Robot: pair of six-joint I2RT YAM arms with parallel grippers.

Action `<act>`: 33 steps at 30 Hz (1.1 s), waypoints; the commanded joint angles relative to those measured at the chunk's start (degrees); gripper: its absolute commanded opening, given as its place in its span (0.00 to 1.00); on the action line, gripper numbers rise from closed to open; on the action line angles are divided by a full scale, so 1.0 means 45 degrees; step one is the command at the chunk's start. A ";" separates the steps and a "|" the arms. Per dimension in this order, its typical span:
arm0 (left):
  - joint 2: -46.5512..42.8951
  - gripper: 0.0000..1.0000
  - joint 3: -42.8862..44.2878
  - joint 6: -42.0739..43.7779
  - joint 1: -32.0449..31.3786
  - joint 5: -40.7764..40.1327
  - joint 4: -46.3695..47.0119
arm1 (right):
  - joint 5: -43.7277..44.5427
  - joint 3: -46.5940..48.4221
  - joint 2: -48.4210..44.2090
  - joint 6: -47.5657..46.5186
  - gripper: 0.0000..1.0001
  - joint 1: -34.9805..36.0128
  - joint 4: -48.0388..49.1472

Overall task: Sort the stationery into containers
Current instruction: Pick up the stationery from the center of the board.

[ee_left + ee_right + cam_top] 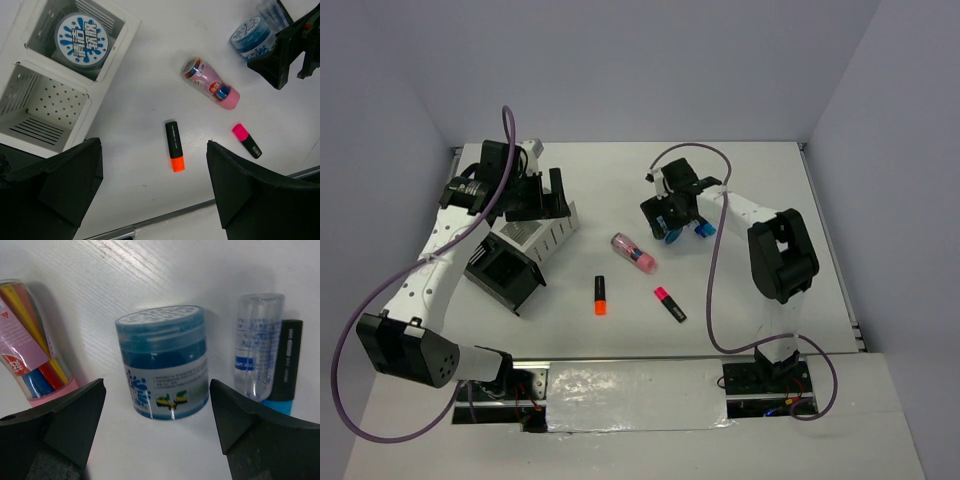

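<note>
**Surface and room:** White table [620, 180], closed in by plain pale grey walls [640, 70]. A reflective strip [630, 385] runs along the near edge between the arm bases.

**Contents, near to far:** The orange highlighter [600, 295] and pink highlighter [670, 304] lie flat mid-table, apart from each other. Just beyond them the pink tube [633, 252] lies on its side. To the left, the black organizer [505, 275] sits just beside the white-grey organizer [545, 235]. The stowed jar lies flat in one compartment of the white-grey organizer. Farther right, the loose jar lies on its side on the table. Near it lie the blue marker [289, 360] and a clear cylinder [260, 340], side by side.

**Arms:** The left arm reaches forward and hangs above the white-grey organizer. The left gripper [152, 145] has its fingers spread wide and grasps nothing. The right arm bends leftward from its base. The right gripper [157, 390] is low at the loose jar, with fingers parted to either side and not touching its wall.
</note>
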 commanded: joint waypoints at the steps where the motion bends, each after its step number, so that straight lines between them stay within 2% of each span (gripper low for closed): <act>1: -0.0278 0.99 0.0157 0.0323 -0.0002 0.0299 0.0108 | 0.0011 0.0413 0.0356 -0.0395 0.91 0.0482 0.0347; 5: -0.0141 0.99 0.0431 0.0441 0.0018 0.0259 -0.0030 | 0.0478 0.0040 0.0628 -0.0376 0.86 0.0541 0.0795; 7: -0.0063 0.99 0.0509 0.0481 0.0018 0.0357 -0.0069 | 0.0751 0.0253 0.0901 -0.0337 0.79 0.0561 0.0680; 8: -0.0063 0.99 0.0529 0.0481 0.0018 0.0338 -0.0088 | 0.1101 0.0371 0.0980 -0.0240 0.64 0.0561 0.0602; 9: -0.0063 0.99 0.0529 0.0481 0.0018 0.0338 -0.0108 | 0.1124 0.0430 0.0981 -0.0181 0.54 0.0600 0.0620; 13: -0.0121 0.99 0.0472 0.0481 0.0018 0.0396 -0.0030 | 0.2100 -0.0096 0.0280 0.0073 0.37 0.0639 0.1302; 14: -0.0141 0.99 0.0452 0.0442 0.0018 0.0416 0.0048 | 0.2082 -0.0174 0.0220 0.0054 0.23 0.0658 0.1362; 17: -0.0180 0.99 0.0412 0.0286 0.0018 0.0941 0.0126 | 0.2042 -0.0194 -0.0306 0.0287 0.06 0.0678 0.1323; 20: -0.0316 0.99 0.0490 -0.0124 -0.0002 0.1876 0.0613 | 0.1616 -0.0253 -0.1671 0.0814 0.00 0.0658 0.1499; 25: -0.0122 0.99 0.1094 -0.1469 -0.0001 0.3421 0.1880 | 0.0542 -0.0234 -0.4499 0.1323 0.00 0.0736 0.1481; 26: -0.0102 0.99 0.1134 -0.1762 -0.0002 0.3810 0.2194 | 0.0055 -0.0292 -0.4932 0.1323 0.00 0.0737 0.1538; 30: -0.0199 0.99 0.0688 -0.4256 -0.0002 0.6754 0.4788 | -0.4643 -0.1226 -0.7021 0.2219 0.00 0.0795 0.2318; 31: -0.0258 0.99 0.0550 -0.4710 -0.0060 0.7189 0.6090 | -0.5082 -0.1326 -0.7239 0.2357 0.00 0.0911 0.2455; 33: -0.0433 0.99 0.0238 -0.5898 -0.0118 0.8047 0.7192 | -0.5535 -0.1638 -0.7959 0.2862 0.00 0.1029 0.2709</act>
